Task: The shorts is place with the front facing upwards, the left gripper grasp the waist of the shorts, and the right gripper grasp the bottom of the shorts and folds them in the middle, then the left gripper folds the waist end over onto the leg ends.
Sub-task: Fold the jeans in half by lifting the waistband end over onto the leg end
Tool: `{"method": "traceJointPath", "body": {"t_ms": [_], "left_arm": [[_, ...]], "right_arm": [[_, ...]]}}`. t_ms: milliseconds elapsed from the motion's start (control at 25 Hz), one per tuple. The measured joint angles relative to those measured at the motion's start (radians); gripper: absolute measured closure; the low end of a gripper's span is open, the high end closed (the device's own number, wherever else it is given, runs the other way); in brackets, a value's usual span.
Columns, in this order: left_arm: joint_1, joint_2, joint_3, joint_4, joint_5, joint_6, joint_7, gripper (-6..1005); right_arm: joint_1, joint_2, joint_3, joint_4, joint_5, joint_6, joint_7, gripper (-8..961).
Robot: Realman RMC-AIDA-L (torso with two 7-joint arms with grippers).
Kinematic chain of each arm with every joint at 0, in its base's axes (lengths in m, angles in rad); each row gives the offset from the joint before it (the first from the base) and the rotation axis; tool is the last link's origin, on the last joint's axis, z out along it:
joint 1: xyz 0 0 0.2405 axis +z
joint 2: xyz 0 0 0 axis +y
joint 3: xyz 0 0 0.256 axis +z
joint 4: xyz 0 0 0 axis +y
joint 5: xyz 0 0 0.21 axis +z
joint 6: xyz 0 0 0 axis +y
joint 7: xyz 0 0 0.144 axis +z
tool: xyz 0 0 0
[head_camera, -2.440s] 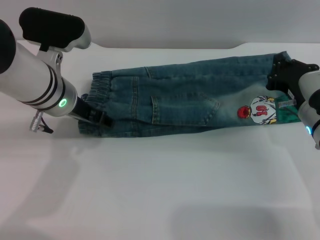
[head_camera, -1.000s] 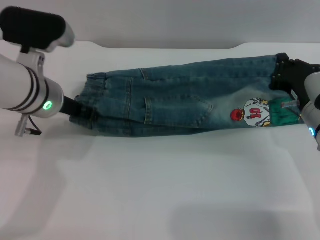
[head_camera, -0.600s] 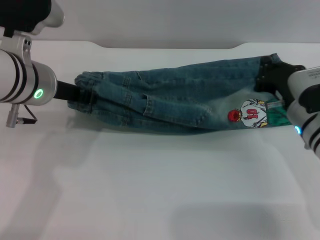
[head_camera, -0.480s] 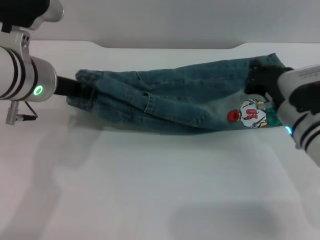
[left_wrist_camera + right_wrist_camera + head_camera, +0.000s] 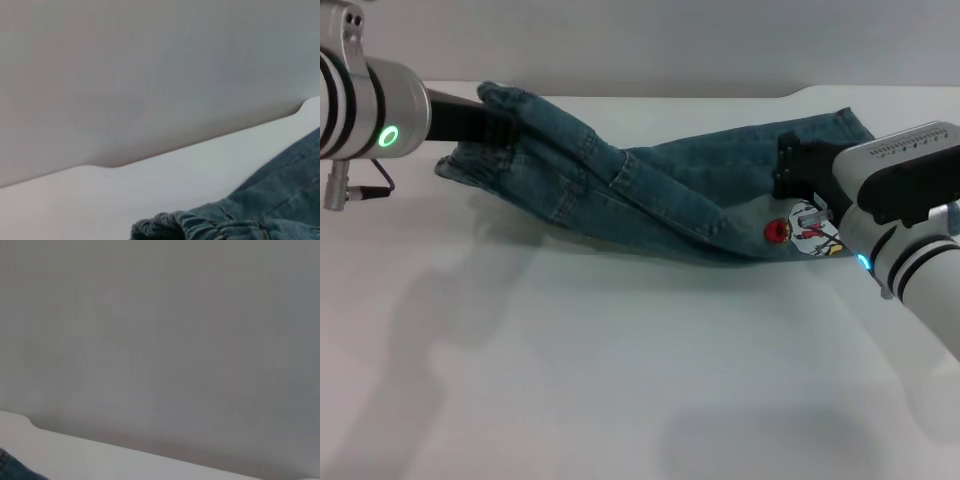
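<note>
The denim shorts (image 5: pixel 660 185) lie folded lengthwise across the white table, with a cartoon patch (image 5: pixel 807 226) near the leg end. My left gripper (image 5: pixel 498 128) is closing on the waist of the shorts (image 5: pixel 510 102) and holds it raised off the table at the far left. The ruffled waist band (image 5: pixel 175 223) also shows in the left wrist view. My right gripper (image 5: pixel 802 172) is shut on nothing over the bottom of the shorts, just above the patch, and its fingers are in plain view on top of the cloth. The leg hem (image 5: pixel 850 122) trails behind it. A sliver of denim (image 5: pixel 6 466) shows in the right wrist view.
The white table (image 5: pixel 620 370) stretches bare in front of the shorts. Its back edge meets a grey wall (image 5: pixel 640 45), with a step in the edge at the far right (image 5: pixel 800 93).
My left gripper has lifted the waist up and back. My right gripper has moved left and slightly down over the leg end, and the shorts now sag between the two.
</note>
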Motion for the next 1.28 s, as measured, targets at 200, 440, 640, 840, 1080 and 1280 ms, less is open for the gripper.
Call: {"method": "traceJointPath", "body": {"t_ms": [200, 440, 640, 840, 1080, 1280], "left_arm": [[-0.005, 0.000, 0.003, -0.024, 0.001, 0.001, 0.000, 813], [-0.008, -0.001, 0.015, -0.048, 0.000, 0.002, 0.001, 837], [-0.004, -0.001, 0.023, -0.066, -0.005, 0.002, 0.003, 854], [0.000, -0.001, 0.047, -0.101, -0.016, 0.025, 0.007, 883], [0.003, -0.001, 0.075, -0.123, -0.017, 0.054, 0.009, 890], [0.004, -0.002, 0.093, -0.131, -0.017, 0.072, 0.009, 890]], "right_arm": [[0.023, 0.001, -0.025, -0.053, 0.000, -0.006, 0.074, 953], [0.087, 0.006, -0.125, -0.139, 0.000, -0.050, 0.200, 953], [0.108, 0.006, -0.154, -0.150, -0.001, -0.059, 0.239, 953], [0.135, 0.009, -0.223, -0.153, 0.001, -0.054, 0.305, 953], [0.187, 0.008, -0.334, -0.166, -0.004, -0.052, 0.416, 953], [0.204, 0.011, -0.400, -0.162, -0.002, -0.049, 0.464, 953]]}}
